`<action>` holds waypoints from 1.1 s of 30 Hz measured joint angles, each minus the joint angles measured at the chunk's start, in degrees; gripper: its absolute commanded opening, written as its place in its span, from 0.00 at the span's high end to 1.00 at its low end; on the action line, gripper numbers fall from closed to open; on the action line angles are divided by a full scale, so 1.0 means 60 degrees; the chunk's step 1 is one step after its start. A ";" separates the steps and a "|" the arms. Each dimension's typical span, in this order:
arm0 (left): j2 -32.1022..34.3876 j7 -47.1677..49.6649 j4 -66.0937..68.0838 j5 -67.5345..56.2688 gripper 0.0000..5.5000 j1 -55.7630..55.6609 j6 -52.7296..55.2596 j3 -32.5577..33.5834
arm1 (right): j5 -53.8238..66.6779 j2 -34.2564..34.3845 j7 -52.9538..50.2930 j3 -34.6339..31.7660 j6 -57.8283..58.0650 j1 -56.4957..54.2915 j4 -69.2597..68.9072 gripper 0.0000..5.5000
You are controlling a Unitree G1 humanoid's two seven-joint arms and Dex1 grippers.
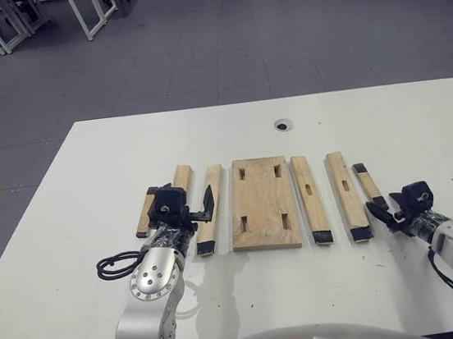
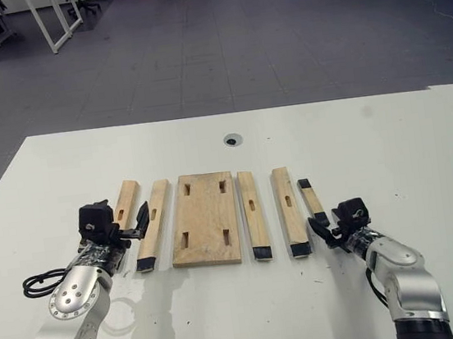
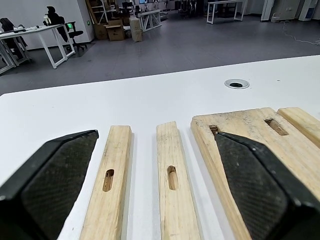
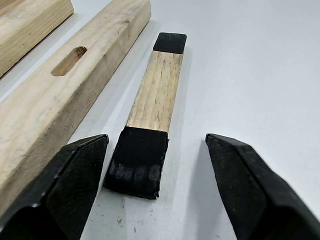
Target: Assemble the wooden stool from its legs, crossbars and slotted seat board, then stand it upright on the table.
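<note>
Stool unassembled: seat board (image 1: 262, 203) flat on table (image 1: 86, 170), legs (image 1: 304, 193) either side. R gripper (image 4: 156, 145), fingers spread, straddles near end of short crossbar (image 4: 156, 90); L gripper (image 3: 156, 150) spread over left-side legs. Likely next: pinch crossbar, lift.

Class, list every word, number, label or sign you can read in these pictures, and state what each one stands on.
No text can be read anywhere.
Seat board: bare wood, no print.
Slotted legs and short crossbar: no marks, only black end caps.
White table: no writing.
Cardboard boxes on the floor far behind: any print is too small to read.
</note>
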 measured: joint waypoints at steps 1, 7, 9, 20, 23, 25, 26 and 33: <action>0.0000 0.0000 0.0001 0.0000 0.22 0.0002 0.0000 -0.0001 | -0.0001 -0.0004 -0.0014 0.0031 0.0000 0.0005 -0.0029 0.49; -0.0008 0.0001 0.0021 0.0002 0.22 0.0042 -0.0002 -0.0079 | -0.0022 -0.0169 0.0053 0.0305 -0.0043 0.0002 -0.0105 0.72; -0.0013 0.0002 0.0067 0.0003 0.22 0.0040 -0.0007 -0.0106 | -0.0022 -0.0221 0.0031 0.0313 -0.0103 -0.0055 0.0010 0.77; -0.0536 -0.0607 0.0520 -0.1700 0.22 -0.1015 0.1137 0.1066 | -0.0415 -0.0229 -0.1919 -0.0826 -0.1233 -0.1042 -0.1047 0.77; -0.1996 -0.0741 0.0998 -0.4827 0.22 -0.2082 0.3401 0.2673 | -0.0378 0.0401 -0.2041 0.0199 -0.1054 -0.1521 -0.2815 0.77; -0.2422 -0.0700 0.2118 -0.7216 0.22 -0.3450 0.5041 0.4226 | -0.0283 0.1110 -0.2134 0.1444 -0.0431 -0.1470 -0.3861 0.77; -0.2560 -0.0487 0.2816 -0.8039 0.22 -0.4098 0.5425 0.5018 | -0.0221 0.1426 -0.2152 0.2063 -0.0279 -0.1465 -0.4210 0.77; -0.2643 0.1517 0.5556 -1.1649 0.22 -0.5372 0.6421 0.6606 | -0.0599 0.2225 -0.2409 0.3724 0.0227 -0.1798 -0.4542 0.77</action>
